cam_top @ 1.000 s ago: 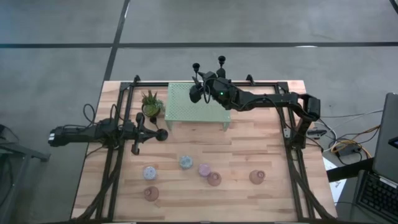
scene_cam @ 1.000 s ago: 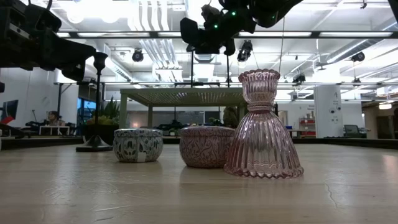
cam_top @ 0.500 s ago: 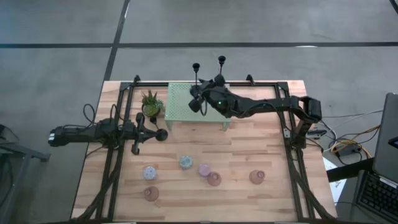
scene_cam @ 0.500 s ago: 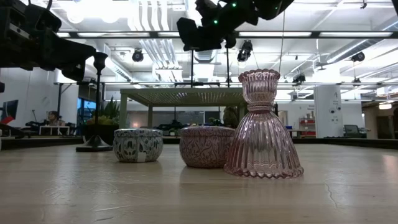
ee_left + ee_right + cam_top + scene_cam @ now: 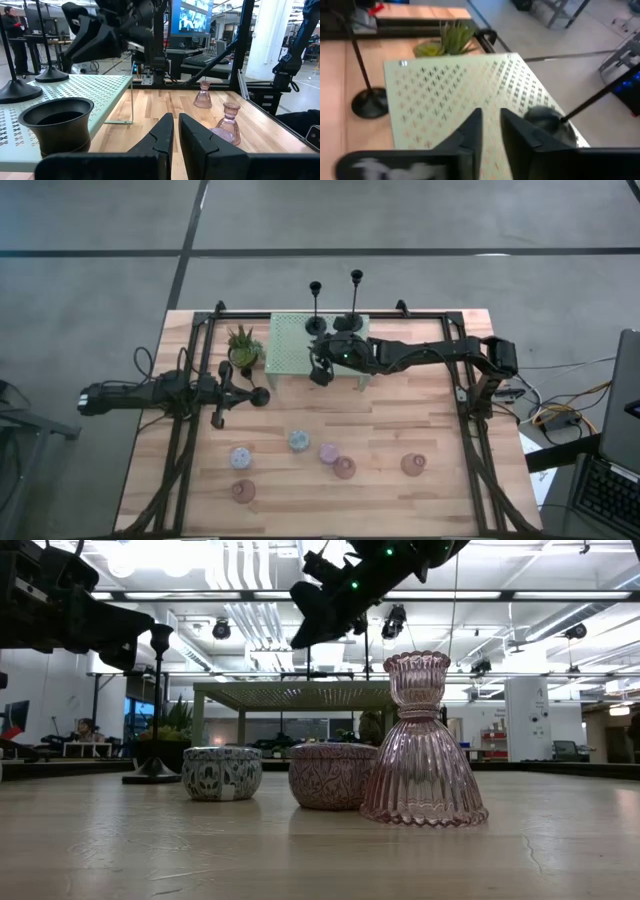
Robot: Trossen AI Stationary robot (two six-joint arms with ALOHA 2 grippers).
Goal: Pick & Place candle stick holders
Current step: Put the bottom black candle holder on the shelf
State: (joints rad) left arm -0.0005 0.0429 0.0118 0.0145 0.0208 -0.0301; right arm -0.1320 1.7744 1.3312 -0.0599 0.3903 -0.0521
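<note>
Two slim black candlesticks (image 5: 316,326) (image 5: 348,322) stand by their round bases on the mint shelf (image 5: 290,350). One of them also shows in the right wrist view (image 5: 369,103) (image 5: 546,119). A third candlestick (image 5: 260,395) stands by its base on the table (image 5: 152,776), and its cup (image 5: 55,117) shows just beside my left gripper (image 5: 243,394), which is shut and touches nothing I can see. My right gripper (image 5: 318,372) hovers over the shelf's near part, shut and empty (image 5: 491,131). Several short pink, lavender and blue holders (image 5: 328,452) sit near the table's near edge.
A potted green plant (image 5: 243,346) stands left of the shelf. A tall pink glass holder (image 5: 423,745) and two patterned round cups (image 5: 221,773) (image 5: 332,776) sit close to the low camera. Black frame rails (image 5: 185,440) run along the table's sides.
My right gripper has drawn away from the candlesticks at the shelf's far edge toward the table's near edge, over the shelf, and has tipped its fingers downward. The two candlesticks stay standing on the shelf.
</note>
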